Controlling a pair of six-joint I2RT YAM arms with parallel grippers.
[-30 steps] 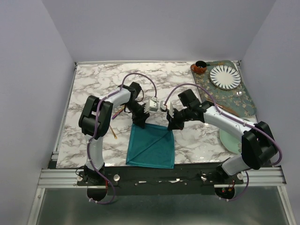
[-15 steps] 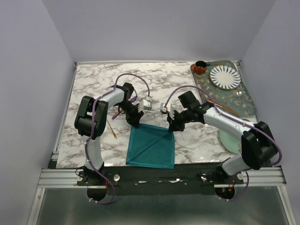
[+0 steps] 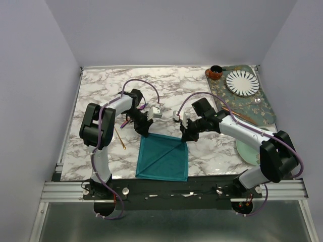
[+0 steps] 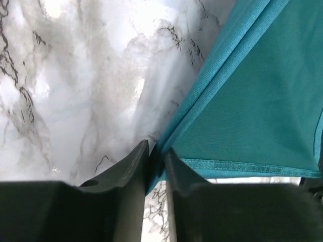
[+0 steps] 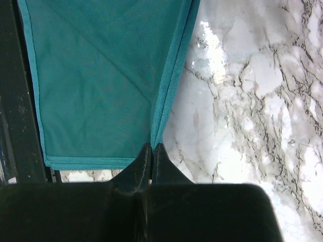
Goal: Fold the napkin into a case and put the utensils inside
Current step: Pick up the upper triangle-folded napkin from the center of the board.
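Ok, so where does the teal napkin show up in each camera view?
Top external: the napkin lies flat, lower centre.
Left wrist: it fills the right side, one corner at the left pincer.
Right wrist: upper left, one corner pinched by the right pincer.
Shared landmark: the marble tabletop.

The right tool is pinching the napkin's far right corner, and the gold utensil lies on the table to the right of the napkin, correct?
Not quite. The top view shows the gold utensil on the table to the left of the napkin, not the right. The right tool does pinch the napkin's far right corner.
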